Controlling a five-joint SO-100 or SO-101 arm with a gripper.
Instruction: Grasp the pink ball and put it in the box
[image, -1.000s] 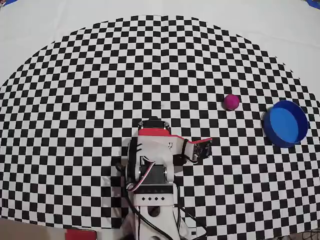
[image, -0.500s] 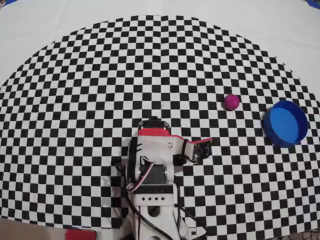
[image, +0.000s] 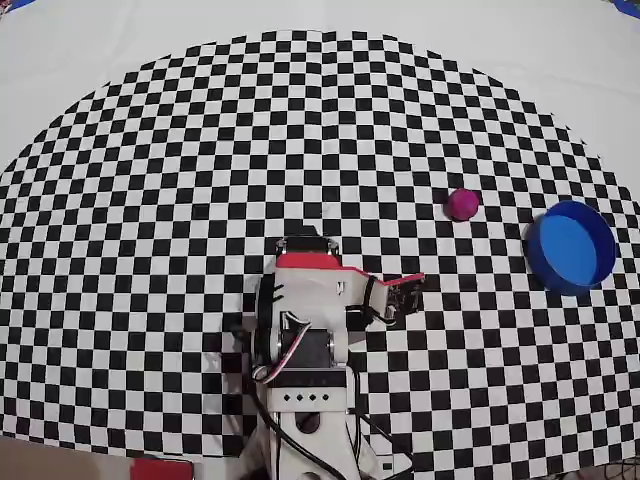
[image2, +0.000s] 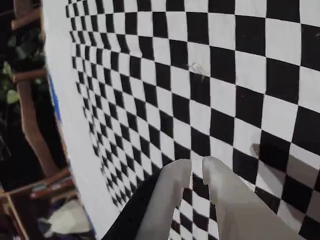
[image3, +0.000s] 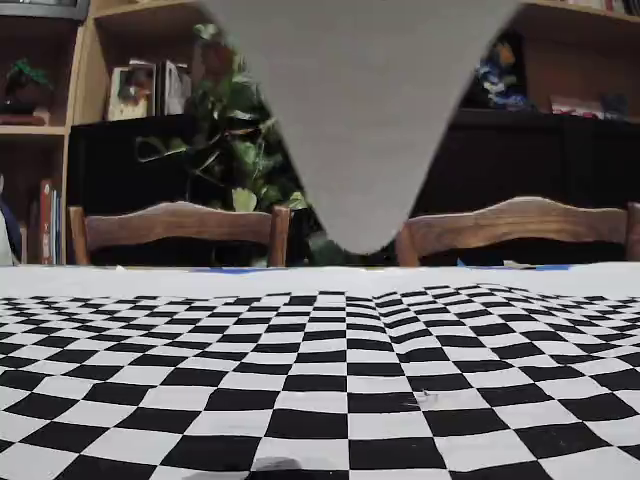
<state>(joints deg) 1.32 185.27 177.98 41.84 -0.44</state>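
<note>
A: Against half a second back, our claw (image: 408, 296) has barely stirred. In the overhead view it sits a touch higher and its tip has reached out slightly, while the arm stays folded near its base.

B: So we've only begun to unfold. In the wrist view the two pale fingers (image2: 172, 192) stand close together, a narrow slit between them and nothing held.

A: Agreed, narrow and empty. The pink ball (image: 461, 203) hasn't moved: it rests on the checkered table (image: 180, 180), up and to the right of the claw in the overhead view, well apart from it.

B: And the box (image: 570, 246), round and blue, sits to the right of the ball and a little lower, near it but not touching. It looks empty.

A: We judge the reach hasn't really started, so we still have to spread the fingers before closing on the ball.

B: Anything in the way?

A: No, only bare cloth between claw and ball. The fixed view shows chairs (image3: 180, 225), shelves and a plant (image3: 235, 150) behind the table, none within our path. The wrist camera sees neither ball nor box.
</note>
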